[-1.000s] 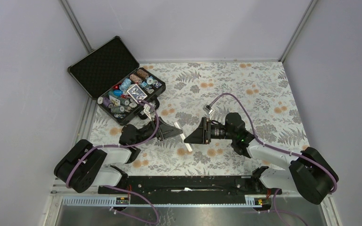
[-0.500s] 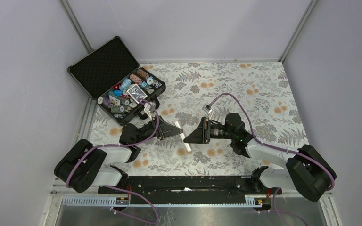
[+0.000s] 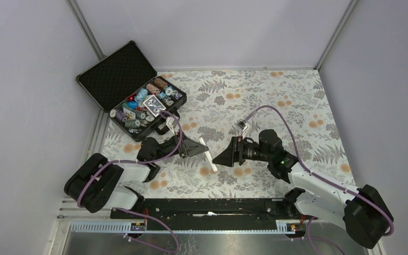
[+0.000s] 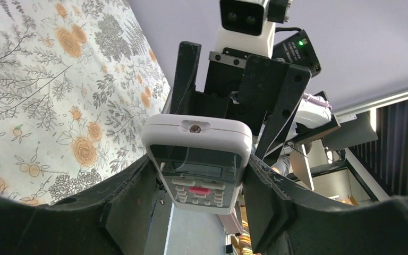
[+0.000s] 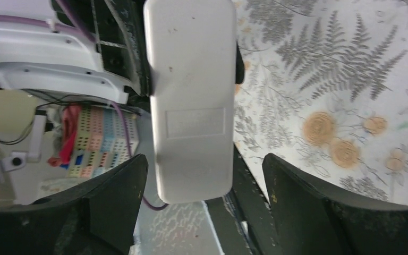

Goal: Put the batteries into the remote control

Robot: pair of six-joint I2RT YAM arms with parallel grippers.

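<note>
Because the cells must go in from behind, the left pincer (image 3: 197, 148) held the remote control (image 3: 208, 155) clamped by its long edges, lifted clear of the flowered tabletop (image 3: 255, 95). The button face and dark screen looked back at that pincer's own wrist, and the plain white back was turned outward. Directly opposite stood the right pincer (image 3: 216, 158), its jaws spread wide and gripping nothing. One finger (image 5: 119, 196) lay to each side of the handset's lower end without visibly touching it. From its wrist view, a shallow rectangular panel (image 5: 196, 123) sat in the back, between and just ahead of those fingers. This was probably the battery cover, and it looked shut. The pose read as a handoff of work: one arm acting as a vice while the other lined up to slide or pry that panel. Neither pincer carried any of the batteries, and I could not pick them out anywhere. They may have lain in the open case (image 3: 138, 101), well behind the left pincer, but the jumble there was too small to sort. By my reckoning, loading had not begun.
</note>
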